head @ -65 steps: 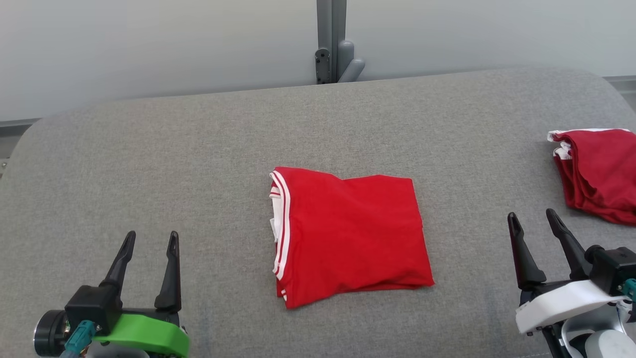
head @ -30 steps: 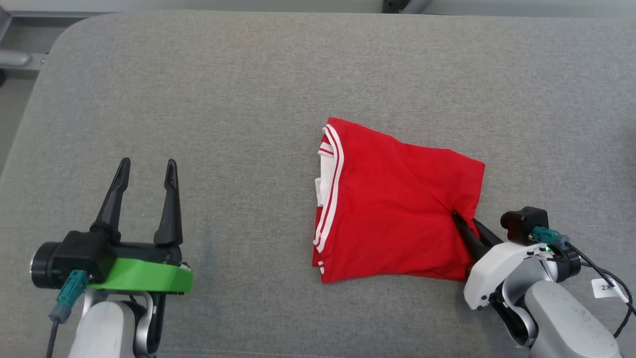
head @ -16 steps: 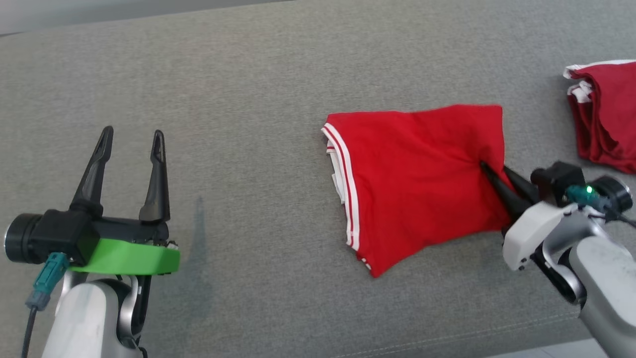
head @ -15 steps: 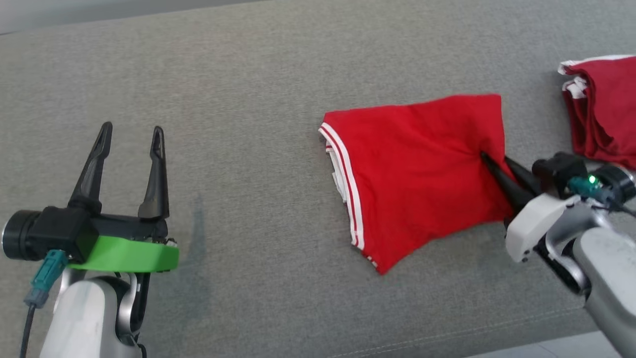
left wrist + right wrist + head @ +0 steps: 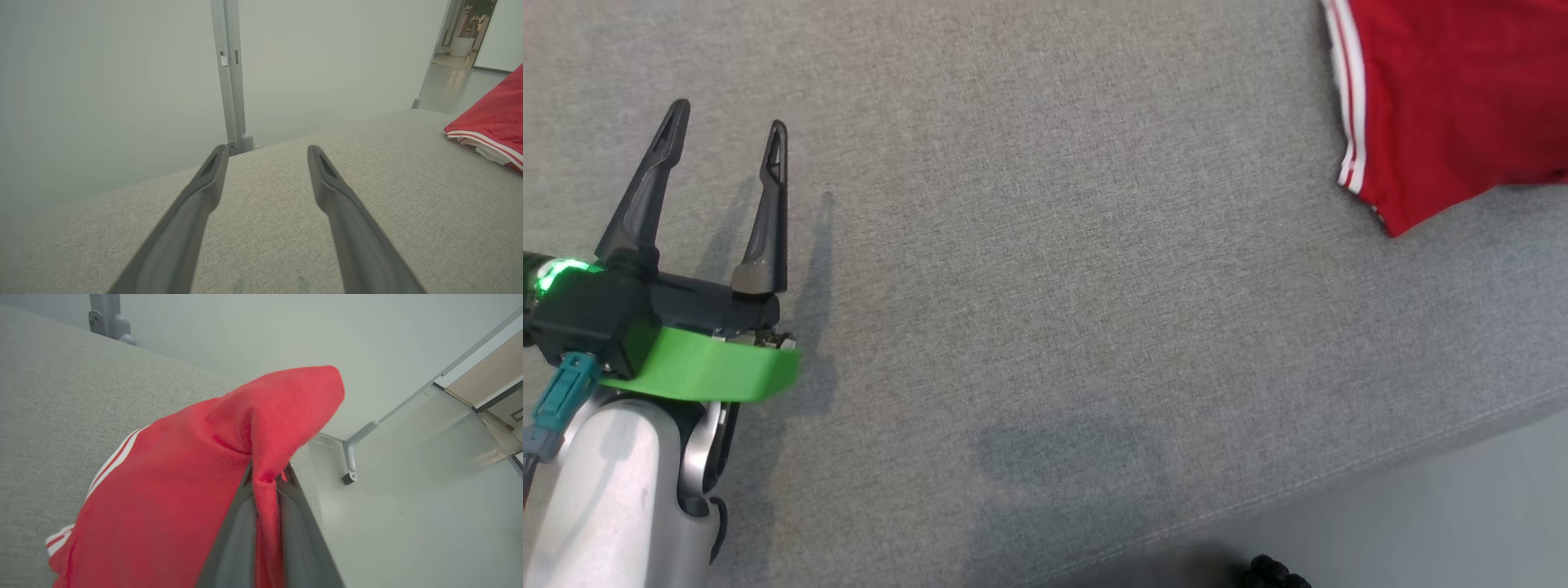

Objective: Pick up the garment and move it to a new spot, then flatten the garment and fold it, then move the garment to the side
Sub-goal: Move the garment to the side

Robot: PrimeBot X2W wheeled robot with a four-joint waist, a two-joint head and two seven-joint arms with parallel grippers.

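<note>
Red cloth trimmed with white stripes, the garment (image 5: pixel 1454 90) sits at about two o'clock in the head view, cut off by the top and right edges. Its striped edge faces nine o'clock and one corner points down toward six o'clock over the grey upholstered surface (image 5: pixel 1045 286). Whether that corner rests on the surface or hangs just above it cannot be told.

In the right wrist view the right gripper (image 5: pixel 267 473) has its two fingers pressed together on a fold of the garment (image 5: pixel 171 486). The pinched cloth bunches up into a rounded peak at twelve o'clock above the tips, and the rest falls away toward eight o'clock, where the stripes show.

The left gripper (image 5: pixel 727 117) is at nine o'clock in the head view, its fingers spread wide with nothing between them, pointing toward twelve o'clock, well apart from the garment. In its own wrist view the left gripper (image 5: pixel 266 149) stands over bare grey fabric, with the garment (image 5: pixel 496 122) at three o'clock. A grey post (image 5: pixel 229 73) rises at twelve o'clock against a pale wall (image 5: pixel 102 81). Pale floor (image 5: pixel 1462 506) shows at five o'clock in the head view.
</note>
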